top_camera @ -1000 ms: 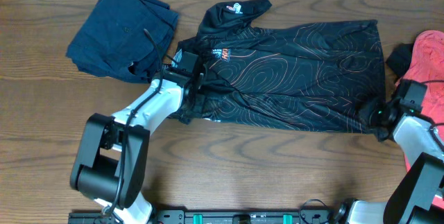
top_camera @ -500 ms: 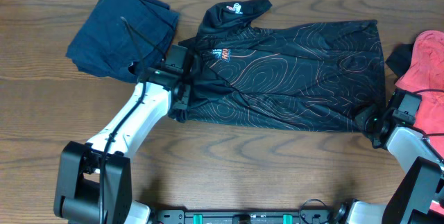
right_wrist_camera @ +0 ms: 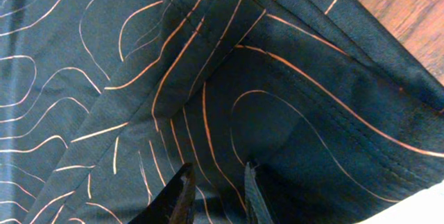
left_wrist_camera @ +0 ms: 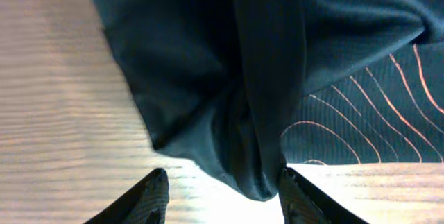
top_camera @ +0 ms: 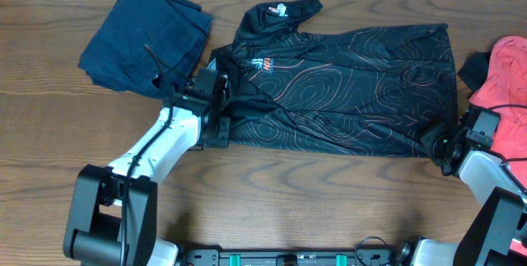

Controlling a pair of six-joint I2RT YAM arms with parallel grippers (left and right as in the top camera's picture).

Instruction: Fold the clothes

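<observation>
The black jersey [top_camera: 346, 85] with orange contour lines lies spread flat across the middle of the table, collar to the left. My left gripper [top_camera: 219, 119] is at its left edge. In the left wrist view the fingers [left_wrist_camera: 222, 191] are open, and a bunched lobe of the jersey [left_wrist_camera: 250, 134] hangs between them, close to the right finger. My right gripper [top_camera: 434, 144] is at the jersey's lower right corner. In the right wrist view its fingers [right_wrist_camera: 216, 191] are close together on a fold of the jersey [right_wrist_camera: 208, 78].
A folded navy-blue garment [top_camera: 144, 39] lies at the back left, touching the jersey's left end. A coral-red garment [top_camera: 504, 72] lies at the right edge with a dark piece [top_camera: 471, 70] beside it. Bare wood runs along the front of the table [top_camera: 313, 192].
My left gripper has shifted left and then toward the front along the jersey's left edge, and its fingers now stand open. The right gripper stays at the lower right corner.
</observation>
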